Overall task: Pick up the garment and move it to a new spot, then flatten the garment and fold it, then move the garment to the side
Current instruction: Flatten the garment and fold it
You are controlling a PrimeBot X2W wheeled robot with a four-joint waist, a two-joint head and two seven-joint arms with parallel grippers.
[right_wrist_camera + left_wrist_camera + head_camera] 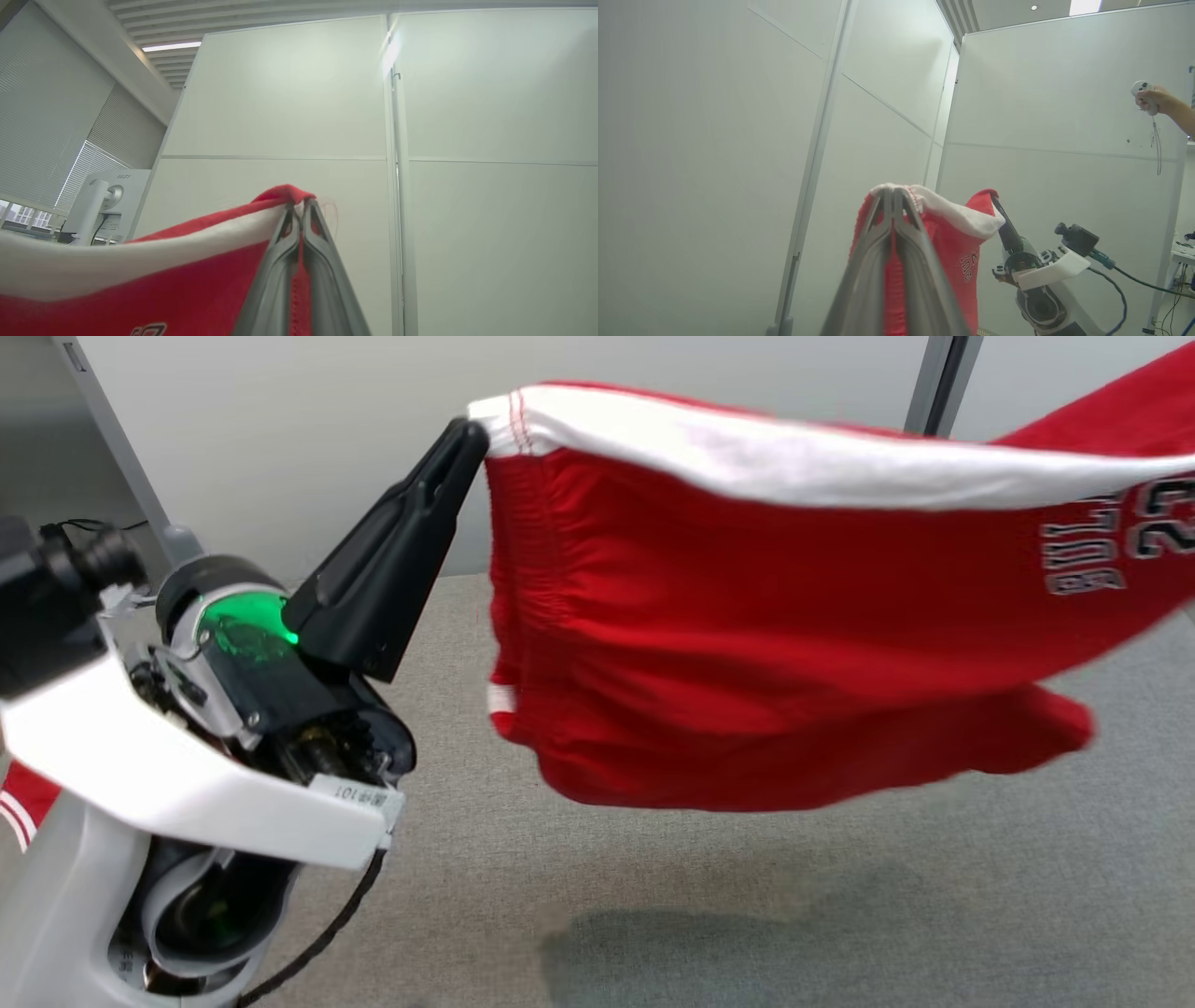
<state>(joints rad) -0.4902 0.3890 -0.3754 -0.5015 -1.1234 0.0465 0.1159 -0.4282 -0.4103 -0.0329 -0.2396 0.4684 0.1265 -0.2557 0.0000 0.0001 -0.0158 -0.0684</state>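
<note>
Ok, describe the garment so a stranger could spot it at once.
Above the grey surface, before the pale partition wall, the garment hangs stretched between the left gripper and the right gripper. It is red cloth with a white band along the top and pale lettering near one end.

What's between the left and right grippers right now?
The red garment, its white-banded edge running from the left gripper to the right gripper, both shut on it. Nothing else there; the left wrist view shows it.

Grey felt surface (840, 915) lies open beneath the hanging red-and-white fabric garment (747, 616); pale partition panels (280, 429) block the far side.
</note>
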